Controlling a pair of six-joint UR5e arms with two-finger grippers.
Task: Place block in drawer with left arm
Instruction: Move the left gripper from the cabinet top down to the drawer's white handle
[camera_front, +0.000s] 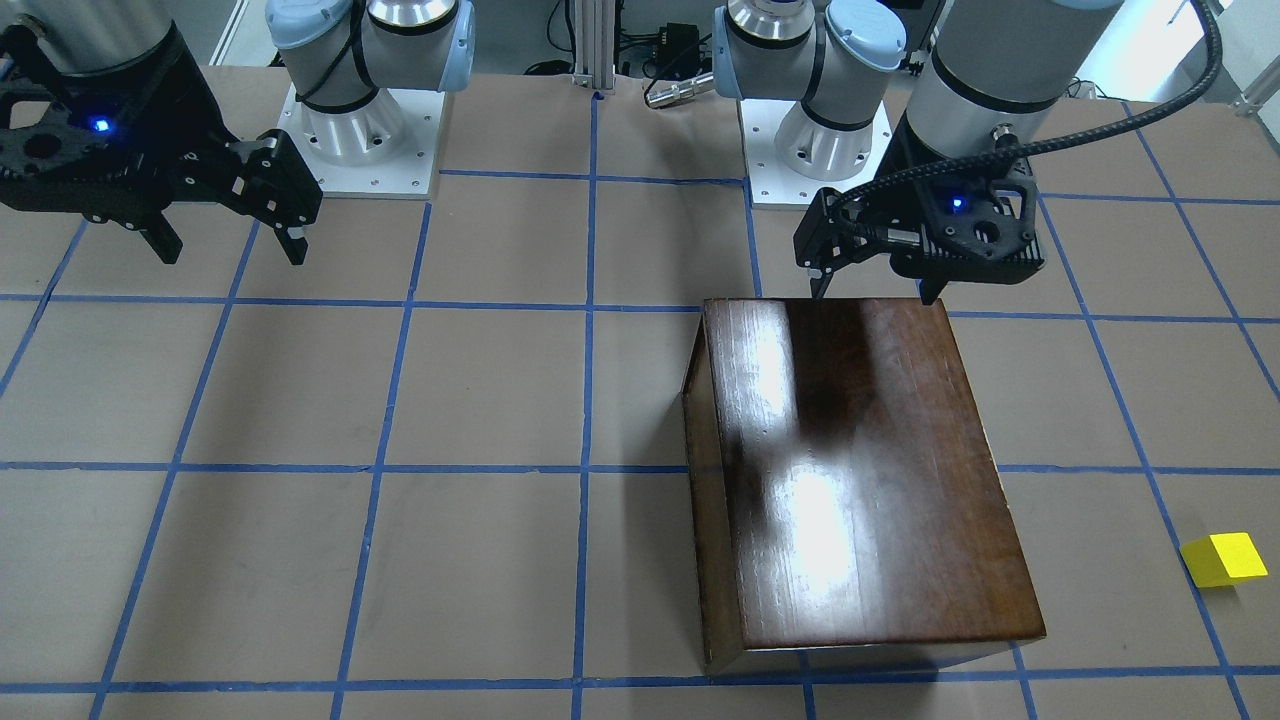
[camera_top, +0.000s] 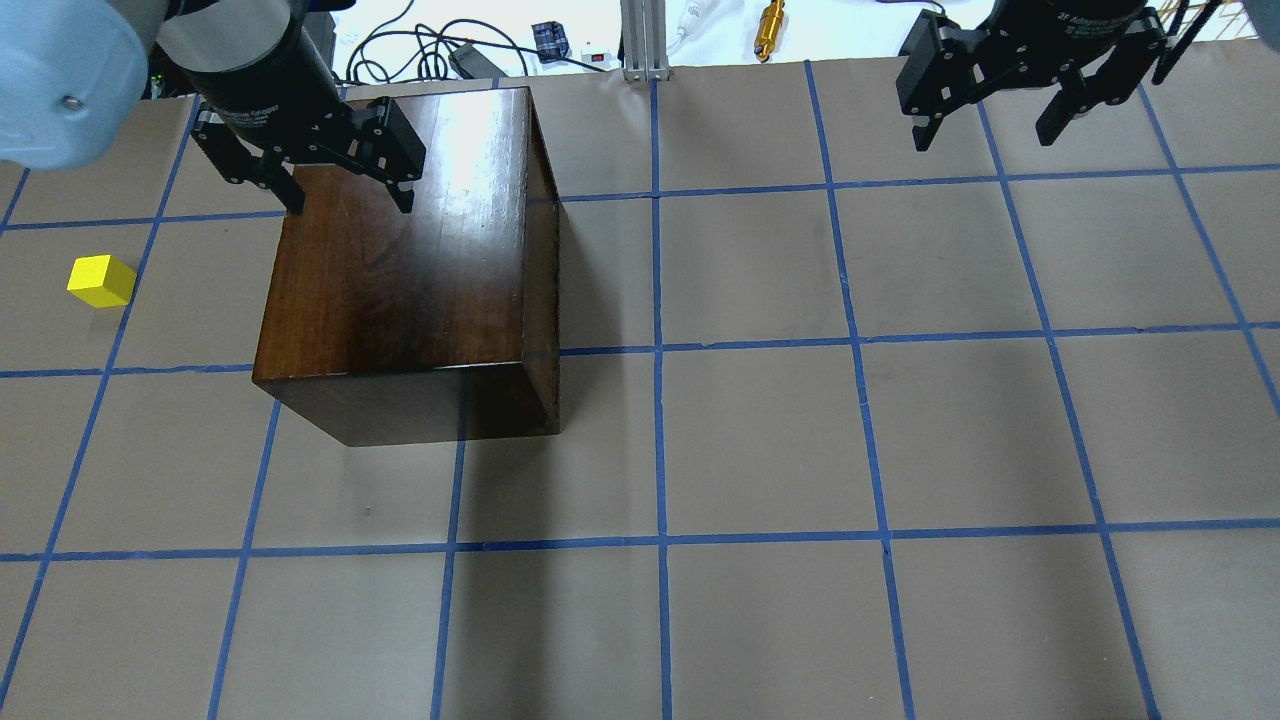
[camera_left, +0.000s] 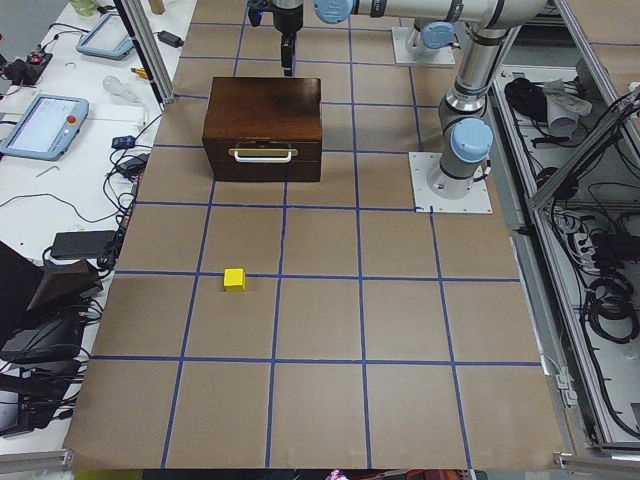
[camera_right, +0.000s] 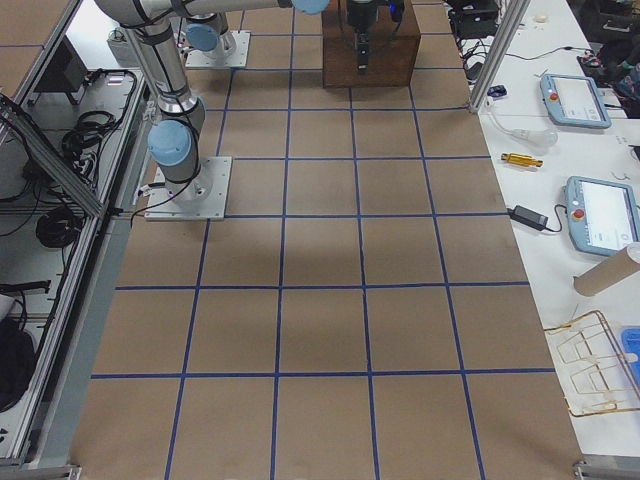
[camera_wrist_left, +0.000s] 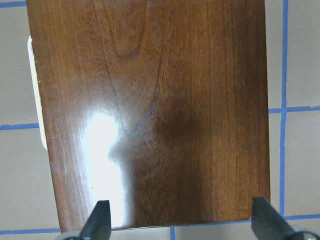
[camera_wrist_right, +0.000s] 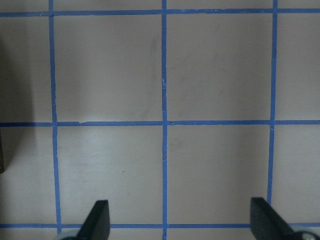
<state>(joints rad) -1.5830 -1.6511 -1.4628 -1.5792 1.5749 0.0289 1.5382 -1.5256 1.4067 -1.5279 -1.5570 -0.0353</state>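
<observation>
Table (camera_top: 760, 440): taped grid, mostly bare on the robot's right. Wooden box (camera_top: 400, 270): overhead and front views show only its glossy top and sides. The left side view alone shows the drawer (camera_left: 262, 168), pushed in flush, with its pull (camera_left: 263, 154) facing the table's left end. Left arm (camera_front: 990, 60): its left gripper (camera_top: 350, 205) hangs over the box's far edge, jaws spread, holding nothing. Right gripper (camera_top: 982, 142): likewise spread and empty, well apart over bare paper. Block (camera_top: 101, 281): on the table left of the box, opposite the drawer front, open paper around it.
</observation>
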